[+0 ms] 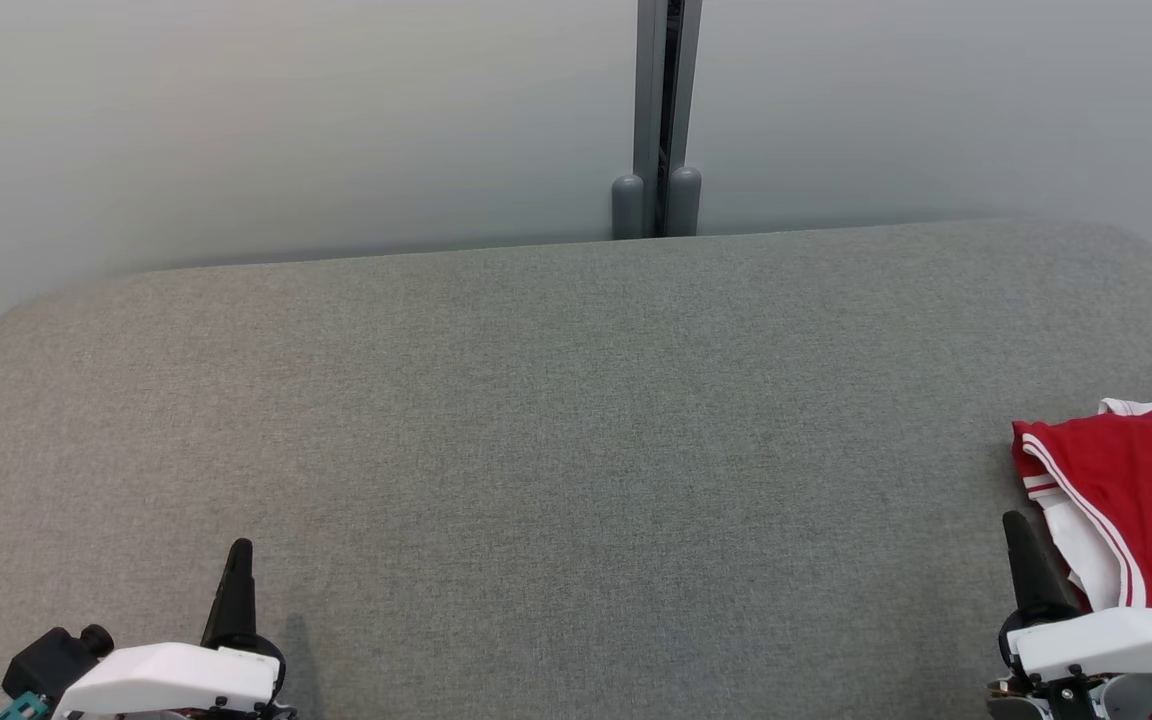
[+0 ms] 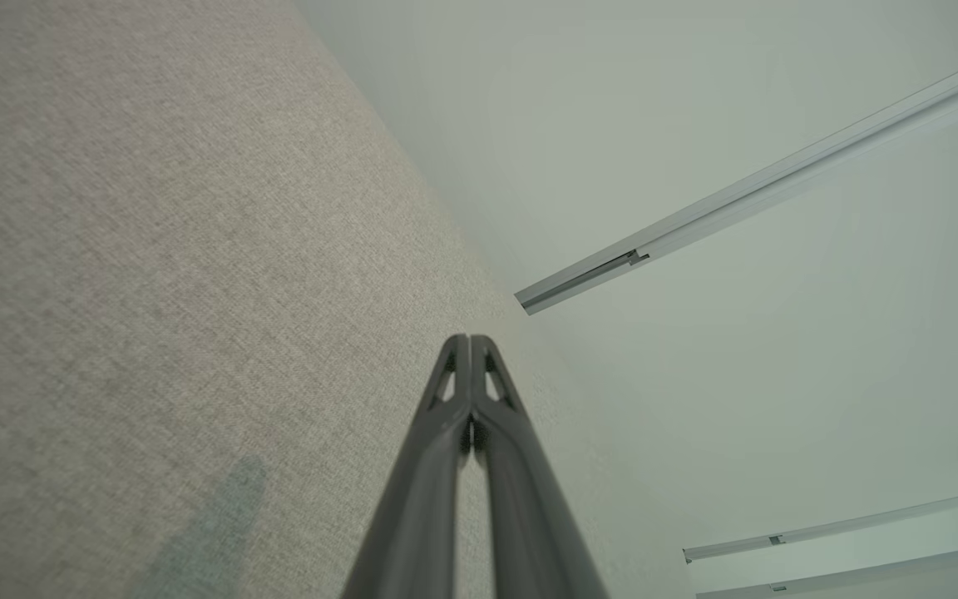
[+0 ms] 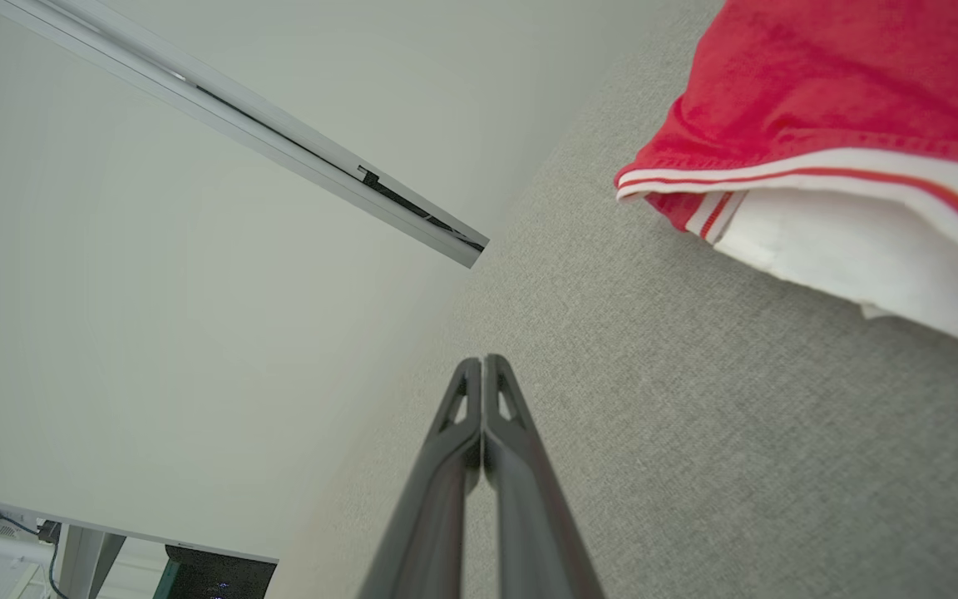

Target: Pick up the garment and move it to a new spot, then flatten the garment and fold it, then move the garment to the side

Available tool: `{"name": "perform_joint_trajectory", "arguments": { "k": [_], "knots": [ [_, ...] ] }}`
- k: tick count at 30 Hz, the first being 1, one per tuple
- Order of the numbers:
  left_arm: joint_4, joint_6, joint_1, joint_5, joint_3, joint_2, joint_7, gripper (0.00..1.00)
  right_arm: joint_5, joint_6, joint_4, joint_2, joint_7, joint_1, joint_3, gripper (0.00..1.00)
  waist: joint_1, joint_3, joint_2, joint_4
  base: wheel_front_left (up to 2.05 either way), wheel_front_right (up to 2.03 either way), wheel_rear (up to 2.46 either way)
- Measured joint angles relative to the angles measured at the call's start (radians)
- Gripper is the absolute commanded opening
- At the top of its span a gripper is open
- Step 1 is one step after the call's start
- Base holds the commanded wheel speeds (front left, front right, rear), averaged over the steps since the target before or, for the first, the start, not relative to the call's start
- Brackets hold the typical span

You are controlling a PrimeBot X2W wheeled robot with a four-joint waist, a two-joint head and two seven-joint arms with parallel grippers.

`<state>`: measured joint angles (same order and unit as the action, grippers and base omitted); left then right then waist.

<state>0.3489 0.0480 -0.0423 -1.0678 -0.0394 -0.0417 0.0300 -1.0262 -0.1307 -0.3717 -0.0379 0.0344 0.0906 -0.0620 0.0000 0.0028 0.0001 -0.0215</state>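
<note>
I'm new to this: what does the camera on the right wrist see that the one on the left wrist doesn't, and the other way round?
Right wrist view: a red garment with white trim lies on the surface, up and right of the shut right gripper; a dark object sits at the bottom left. Left wrist view: the shut left gripper, a faint shadow on the cloth, and a second rail low on the wall. Both: the grey fabric surface, the pale wall and a metal rail.
</note>
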Motion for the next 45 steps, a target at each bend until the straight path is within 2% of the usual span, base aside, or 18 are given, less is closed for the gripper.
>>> {"name": "perform_joint_trajectory", "arguments": {
  "k": [45],
  "knots": [
    [-0.075, 0.058, -0.044, -0.389, -0.053, -0.004, -0.104, 0.0, -0.421, 0.0, 0.092, -0.005, -0.106, 0.007, -0.036, 0.0, 0.0, 0.0, 0.0, 0.014, 0.0, 0.0, 0.0]
  ]
}}
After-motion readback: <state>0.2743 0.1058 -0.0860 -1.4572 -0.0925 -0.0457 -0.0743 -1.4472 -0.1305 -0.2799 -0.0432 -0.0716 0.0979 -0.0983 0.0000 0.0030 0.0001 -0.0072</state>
